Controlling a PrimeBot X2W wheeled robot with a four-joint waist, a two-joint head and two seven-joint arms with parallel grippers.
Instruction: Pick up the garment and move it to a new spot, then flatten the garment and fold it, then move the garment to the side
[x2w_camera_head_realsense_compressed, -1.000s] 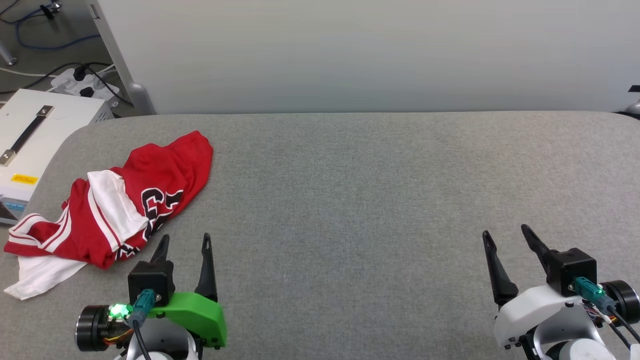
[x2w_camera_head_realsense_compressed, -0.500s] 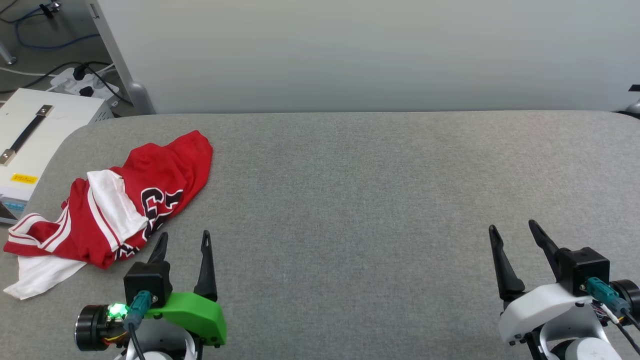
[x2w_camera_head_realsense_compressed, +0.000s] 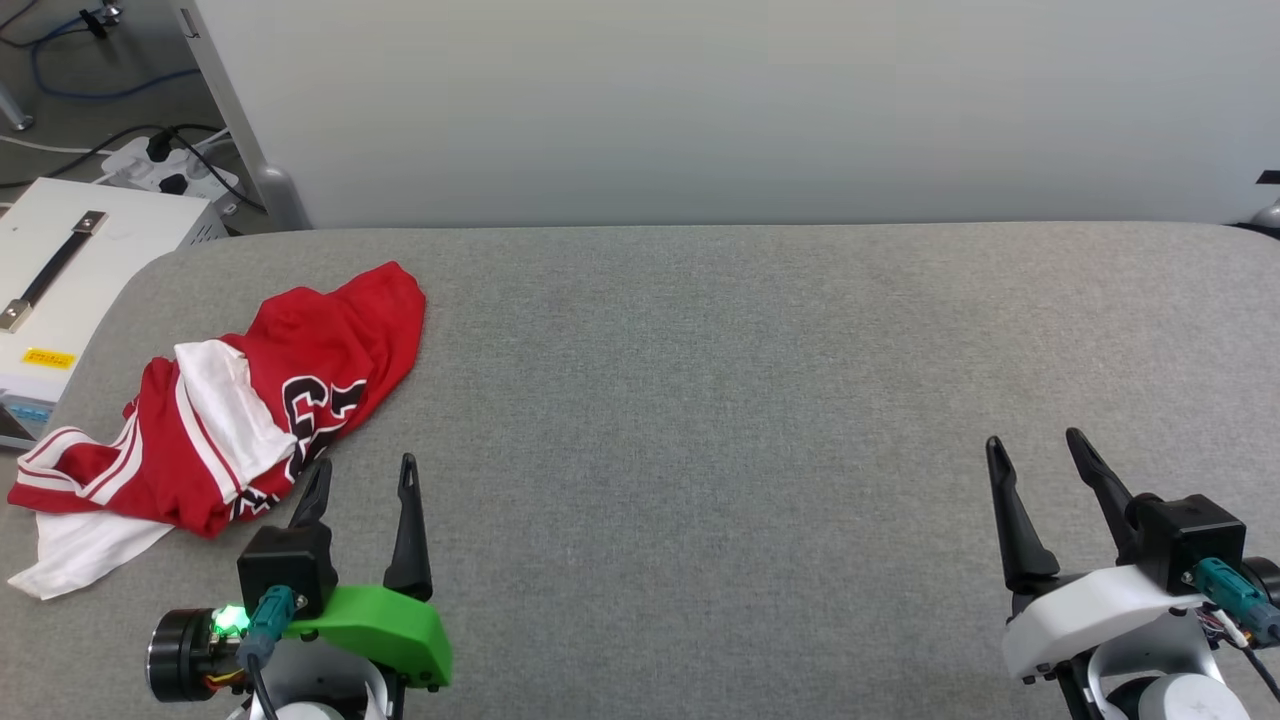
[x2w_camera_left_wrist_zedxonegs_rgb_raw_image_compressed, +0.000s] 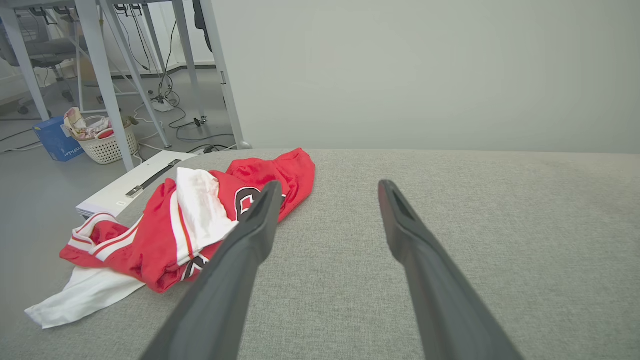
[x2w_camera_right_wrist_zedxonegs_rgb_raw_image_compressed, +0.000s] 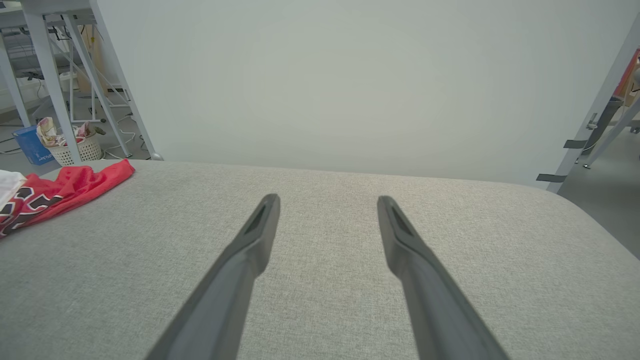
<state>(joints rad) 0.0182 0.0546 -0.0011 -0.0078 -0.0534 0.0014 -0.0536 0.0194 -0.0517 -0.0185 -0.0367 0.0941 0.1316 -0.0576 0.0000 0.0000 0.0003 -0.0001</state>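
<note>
Both hands nearly still: left hand, right hand spread, empty | garment crumpled, red-white, number showing

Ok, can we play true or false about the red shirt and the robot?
1. The garment lies crumpled on the grey table. True.
2. The left end effector is holding the garment. False: it is open with nothing between its fingers.
3. The right end effector is open. True.
4. The garment sits neatly folded in the table's middle. False: it is bunched up near the table's left edge.
5. A white box with a handle stands past the table's left edge. True.
</note>
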